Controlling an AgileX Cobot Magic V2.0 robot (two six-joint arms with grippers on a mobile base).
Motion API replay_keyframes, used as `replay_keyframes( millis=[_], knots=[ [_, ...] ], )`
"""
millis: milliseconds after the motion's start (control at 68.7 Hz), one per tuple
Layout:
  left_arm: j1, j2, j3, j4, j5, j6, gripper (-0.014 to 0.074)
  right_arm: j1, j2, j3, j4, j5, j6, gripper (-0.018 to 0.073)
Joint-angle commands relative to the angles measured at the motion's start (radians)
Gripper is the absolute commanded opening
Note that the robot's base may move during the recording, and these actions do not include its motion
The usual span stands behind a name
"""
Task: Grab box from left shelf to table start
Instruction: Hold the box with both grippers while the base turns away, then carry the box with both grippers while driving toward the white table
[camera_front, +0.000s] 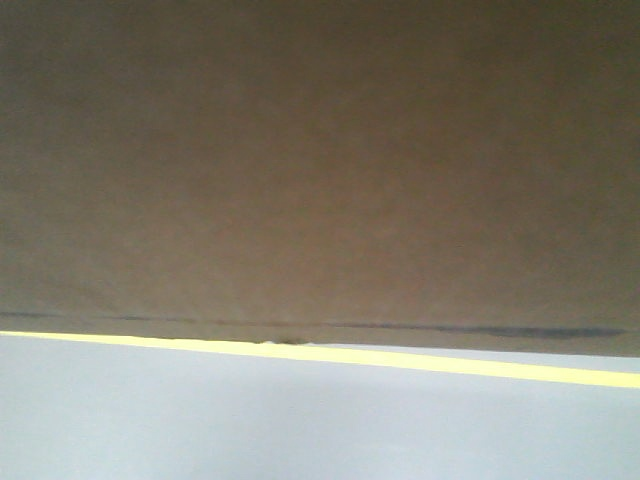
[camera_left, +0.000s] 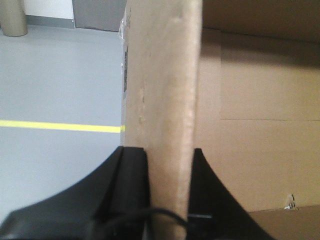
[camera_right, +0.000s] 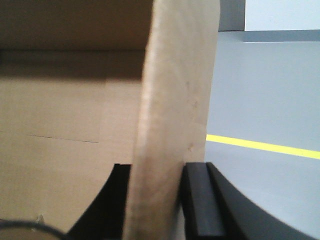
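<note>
The tan cardboard box (camera_front: 320, 160) fills the upper part of the front view, its lower edge above the grey floor. In the left wrist view my left gripper (camera_left: 170, 157) is shut on the box's upright side wall (camera_left: 160, 75), one black finger outside and one inside the box. In the right wrist view my right gripper (camera_right: 157, 172) is shut on the opposite upright wall (camera_right: 175, 90) in the same way. The box's open inside (camera_left: 260, 150) shows in both wrist views. The left shelf and the table are out of view.
The grey floor (camera_front: 300, 430) lies below the box, crossed by a yellow line (camera_front: 450, 362). It also shows in the left wrist view (camera_left: 55, 126) and the right wrist view (camera_right: 265, 146). A tan cylinder (camera_left: 14, 17) stands far off by a wall.
</note>
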Motion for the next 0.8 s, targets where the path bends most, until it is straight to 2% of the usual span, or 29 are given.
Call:
replay_keyframes(
  millis=[0, 786],
  knots=[
    [-0.007, 0.008, -0.037, -0.061, -0.179, -0.031, -0.0094, -0.006, 0.014, -0.032, -0.086, -0.163, -0.002, 0.0058],
    [-0.007, 0.008, -0.037, -0.061, -0.179, -0.031, -0.0093, -0.006, 0.014, -0.032, -0.086, -0.161, -0.002, 0.0058]
  ],
)
